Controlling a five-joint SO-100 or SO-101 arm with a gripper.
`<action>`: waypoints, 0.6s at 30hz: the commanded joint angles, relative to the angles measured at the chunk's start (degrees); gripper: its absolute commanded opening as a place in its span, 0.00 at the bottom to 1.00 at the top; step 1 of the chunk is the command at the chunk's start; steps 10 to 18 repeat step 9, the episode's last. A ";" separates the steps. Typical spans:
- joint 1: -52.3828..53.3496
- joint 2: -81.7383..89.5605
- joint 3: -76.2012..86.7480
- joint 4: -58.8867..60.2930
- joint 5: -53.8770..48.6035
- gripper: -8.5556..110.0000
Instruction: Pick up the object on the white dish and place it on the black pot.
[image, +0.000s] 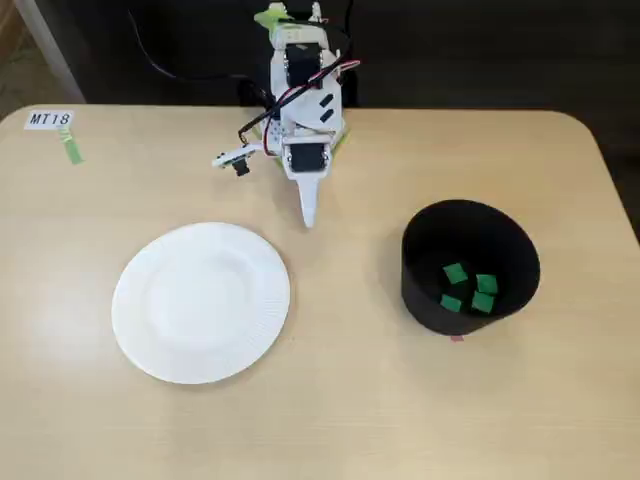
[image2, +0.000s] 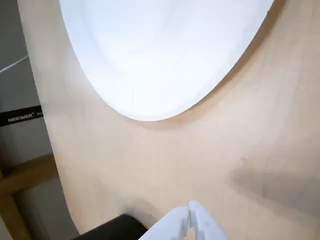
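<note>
The white dish (image: 200, 301) lies on the table at the left in the fixed view and its surface is bare; no cube shows on it. It fills the top of the wrist view (image2: 165, 50), bare there too. The black pot (image: 470, 268) stands at the right and holds several green cubes (image: 470, 289) on its bottom. My gripper (image: 308, 214) hangs folded near the arm base at the back middle, between dish and pot, fingers together and empty. Its white fingertips (image2: 190, 220) show at the bottom edge of the wrist view.
A label "MT18" (image: 49, 119) with a green tape strip (image: 71, 148) is stuck at the back left of the table. The arm base (image: 300, 90) stands at the back edge. A dark shape (image2: 112, 229) shows at the bottom of the wrist view.
</note>
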 joint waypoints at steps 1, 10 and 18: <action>0.18 6.50 0.53 -0.70 -0.62 0.07; 0.18 6.50 0.53 -0.70 -0.62 0.07; 0.18 6.50 0.53 -0.70 -0.62 0.07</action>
